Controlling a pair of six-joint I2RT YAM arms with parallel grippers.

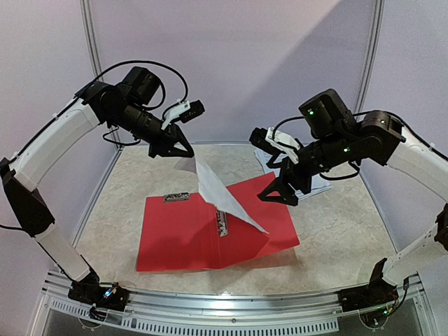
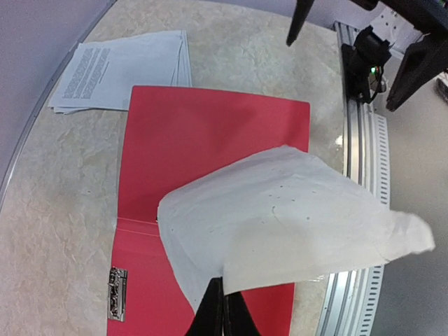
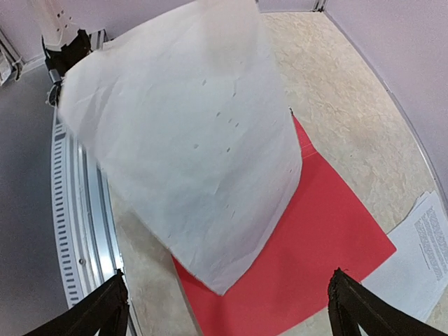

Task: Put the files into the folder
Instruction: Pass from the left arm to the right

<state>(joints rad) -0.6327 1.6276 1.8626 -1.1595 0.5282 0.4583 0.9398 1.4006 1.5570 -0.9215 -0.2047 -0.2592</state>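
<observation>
Left claw: pinched together on the top corner of one sheet, raised above the far left part of the worktop. In the left wrist view its fingers meet on the paper's edge.
Right claw: wide apart and holding nothing. It hovers over the right flap of the folder, and in its own wrist view its fingers stand at either side of the frame.
Sheet: it hangs slanted from the left claw, running down and to the right across the folder. Its lower corner is over the right flap, well to the right of the fold. I cannot tell whether that corner touches the red. The side that shows is nearly blank, with a few faint specks.
Folder: red, lying open in the middle of the worktop, both flaps spread and the fold pointing toward the near edge.
Clip: silver, at the far edge of the left flap. A second metal strip lies along the fold, partly behind the sheet.
Stack: white printed pages lying flat toward the far right corner of the worktop, just beside the folder's far right corner, with lines of small black text on the top page.
</observation>
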